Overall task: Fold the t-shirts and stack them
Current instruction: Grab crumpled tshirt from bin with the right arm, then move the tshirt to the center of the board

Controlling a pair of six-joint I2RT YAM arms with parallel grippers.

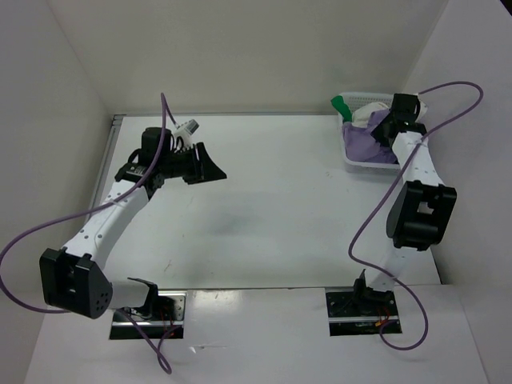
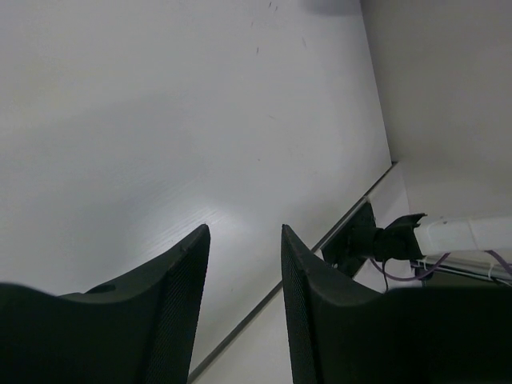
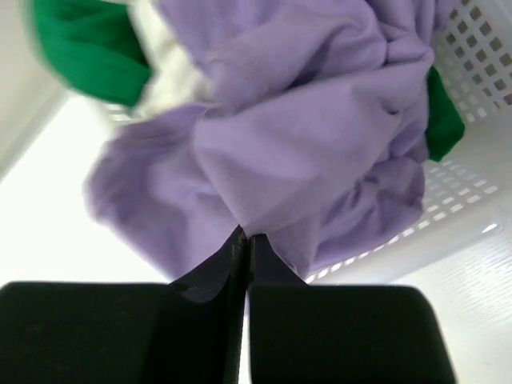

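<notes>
Your left pincer (image 2: 244,234) hangs over the table (image 2: 160,120) on the left side, its jaws about halfway apart with nothing between them. Farther back, at the table's far right corner, your right pincer (image 3: 244,236) is closed tight, its tips nipping a fold of the lavender t-shirt (image 3: 304,136), which spills over the rim of the white mesh basket (image 3: 472,56). Beyond it lie the cream t-shirt (image 3: 172,68) and the green t-shirt (image 3: 88,48), all 3 bunched together.

One lavender t-shirt (image 3: 304,160), one cream t-shirt (image 3: 172,76), one green t-shirt (image 3: 88,48), one mesh basket (image 3: 480,88), two claws, left claw (image 2: 244,234), right claw (image 3: 244,234)
</notes>
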